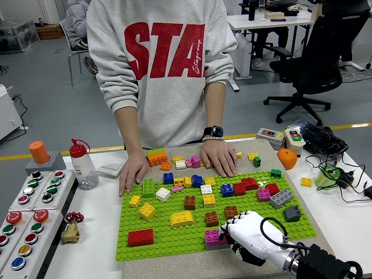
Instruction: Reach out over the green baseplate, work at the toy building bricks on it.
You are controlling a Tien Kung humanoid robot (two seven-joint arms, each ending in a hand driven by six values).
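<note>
Head view: the green baseplate (174,232) lay flat on a tan mat (174,267) on the white table (99,244), and places below are given relative to it. The right hand (247,232), white with black joints, reached in over the plate's near right part from the lower right corner. Its fingers (231,233) were curled, their tips touching the magenta brick (211,237) at the plate's near edge; whether they actually gripped the brick could not be told. A brown brick (231,211) sat just beyond the hand, and a second brown brick (211,218) just left of that. A dark grey brick (292,213) stood to the right of the hand.

Toward the plate's near left lay a red brick (140,237), with a yellow arched brick (181,218) between it and the magenta one. Further bricks of many colours were scattered over the far half.

A person in a grey sweatshirt (163,64) stood at the far side. One of the person's hands (132,172) rested flat at the plate's far left corner; the other (220,158), with a watch on the wrist, rested on the far edge among small bricks.

Left of the plate stood a clear bottle with a red cap (82,164) and a button panel (32,218).
</note>
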